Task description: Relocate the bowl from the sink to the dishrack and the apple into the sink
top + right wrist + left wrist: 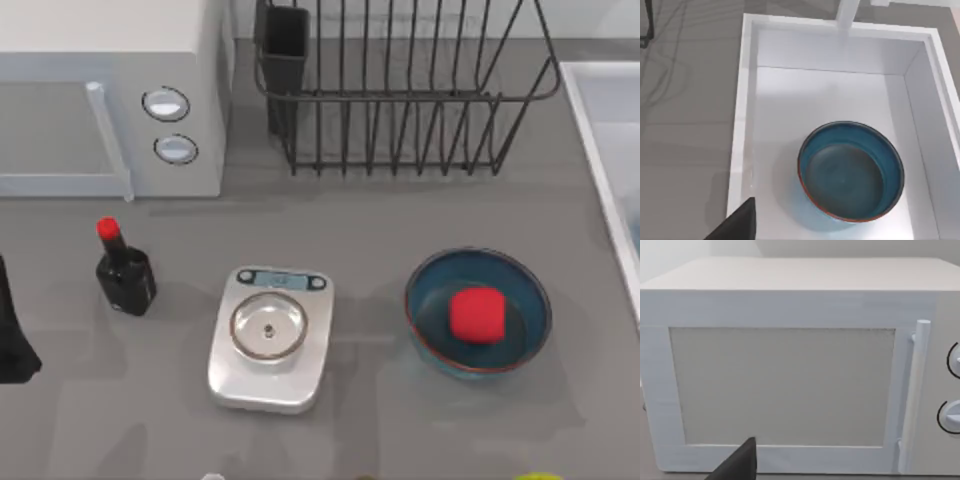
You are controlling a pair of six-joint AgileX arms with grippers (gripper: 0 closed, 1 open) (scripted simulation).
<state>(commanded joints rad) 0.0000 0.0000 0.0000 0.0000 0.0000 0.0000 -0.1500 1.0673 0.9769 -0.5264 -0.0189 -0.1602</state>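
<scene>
The teal-blue bowl (pixel 851 171) with a red-brown rim lies upright in the white sink (pixel 790 90), seen from above in the right wrist view. A dark part of my right gripper (pixel 737 225) hangs over the sink's near rim, beside the bowl and apart from it. In the top view the sink (pixel 610 110) runs along the right edge. The red apple (pixel 476 314) rests inside a second, alike bowl (pixel 435 300) on the table. The black wire dishrack (pixel 400 97) stands at the back. My left arm (pixel 12 330) is at the left edge.
A white microwave (pixel 110 100) fills the back left; my left gripper (pixel 737 465) faces its door (pixel 785 385). A red-capped black bottle (pixel 125 275) and a silver kitchen scale (pixel 270 335) stand mid-table. A yellow-green fruit (pixel 540 477) peeks in at the front edge. The faucet (pixel 847 15) reaches over the sink's far rim.
</scene>
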